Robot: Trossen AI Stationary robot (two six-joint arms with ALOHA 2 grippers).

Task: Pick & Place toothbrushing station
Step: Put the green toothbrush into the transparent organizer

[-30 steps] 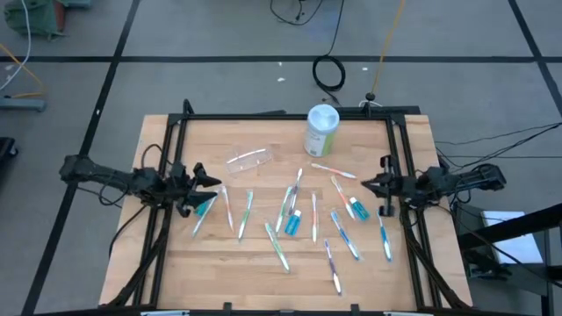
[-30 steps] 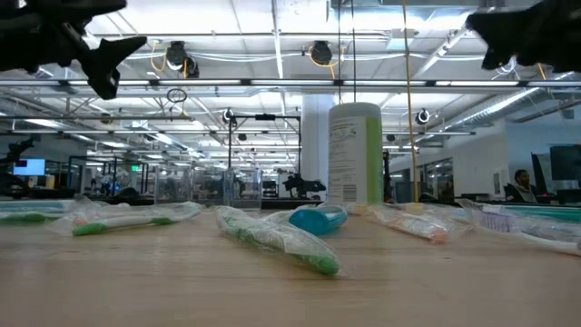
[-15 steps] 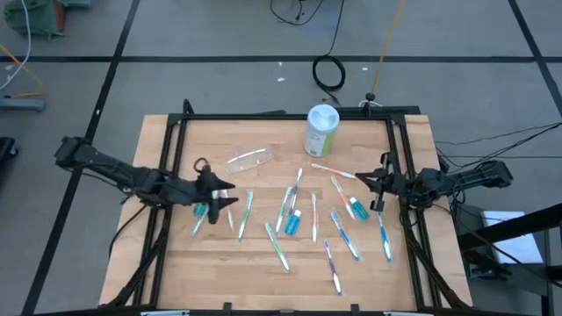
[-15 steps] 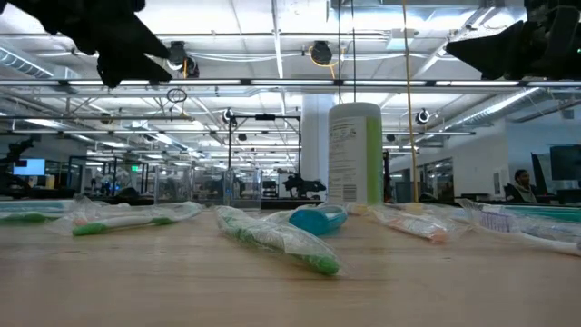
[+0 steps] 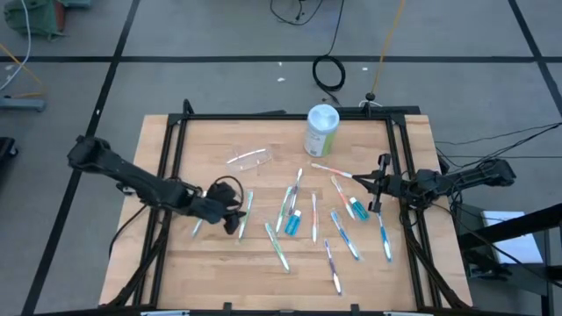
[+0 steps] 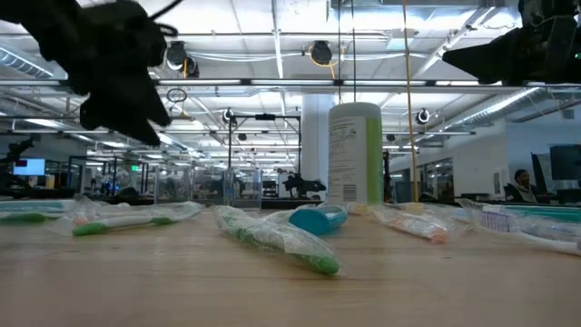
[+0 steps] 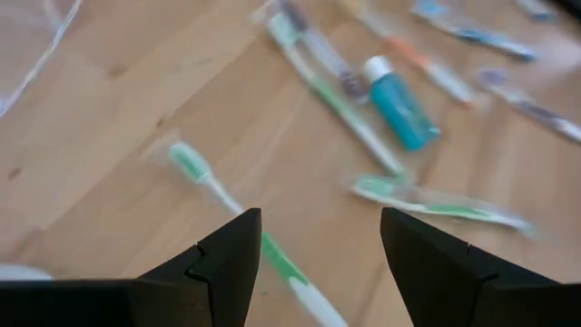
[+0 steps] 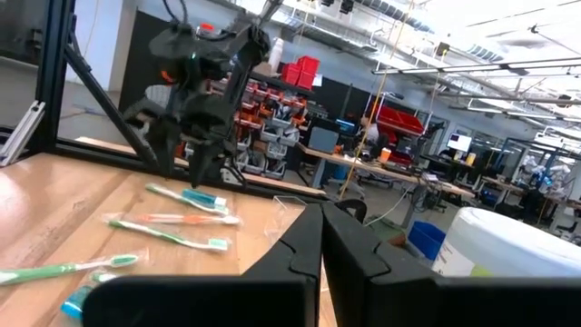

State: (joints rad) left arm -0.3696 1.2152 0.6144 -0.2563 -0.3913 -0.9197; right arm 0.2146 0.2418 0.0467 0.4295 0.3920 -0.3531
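Green-and-white toothbrush (image 7: 238,222) lay flat on the worktop (image 5: 263,263) under the left gripper (image 7: 313,238), jaws open; light, slippery, probably best pinched mid-handle, while the right gripper (image 8: 322,241) waited closed.

Part of a green toothbrush (image 7: 238,218) is hidden behind the left gripper (image 7: 313,250); the clear cup (image 7: 27,41) is cut off by the edge.

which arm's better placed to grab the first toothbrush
Left. The left gripper hangs open right over a green-and-white toothbrush. The right gripper is shut at the table's right edge.
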